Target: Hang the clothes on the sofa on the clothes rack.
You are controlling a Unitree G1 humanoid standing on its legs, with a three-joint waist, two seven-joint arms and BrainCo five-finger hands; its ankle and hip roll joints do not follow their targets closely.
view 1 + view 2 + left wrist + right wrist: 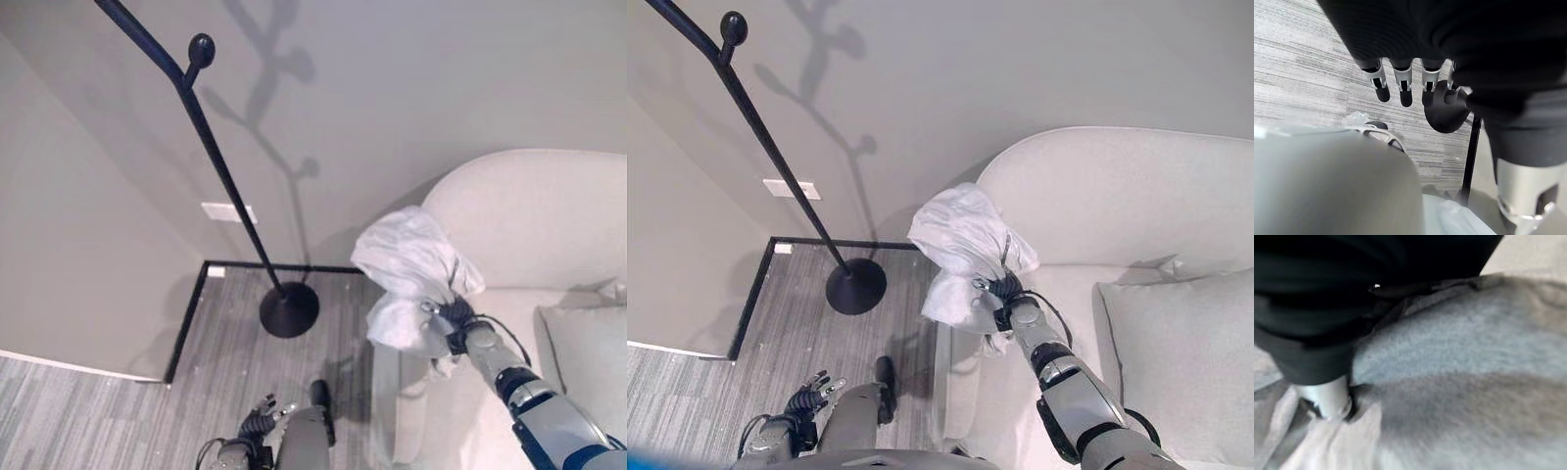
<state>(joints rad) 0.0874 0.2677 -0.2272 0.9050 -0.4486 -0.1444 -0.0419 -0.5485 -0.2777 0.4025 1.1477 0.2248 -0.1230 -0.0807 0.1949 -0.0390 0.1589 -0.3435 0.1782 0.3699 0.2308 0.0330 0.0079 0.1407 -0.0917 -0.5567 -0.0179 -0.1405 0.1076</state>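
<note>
The white garment is bunched up mid-frame, resting on the sofa's arm with the right hand at it, fingers just starting to close on the cloth. So pickup isn't done yet; nor is hanging. The rack stands in the upper left, well apart from the garment, its knobbed hook bare (its round base sits on the floor lower down). Left hand hangs at bottom left, fingers relaxed, holding nothing. A cushion lies on the sofa at right. Nothing seems to block the way to the rack.

Head cams look down, share rack; wrist cams close-up
</note>
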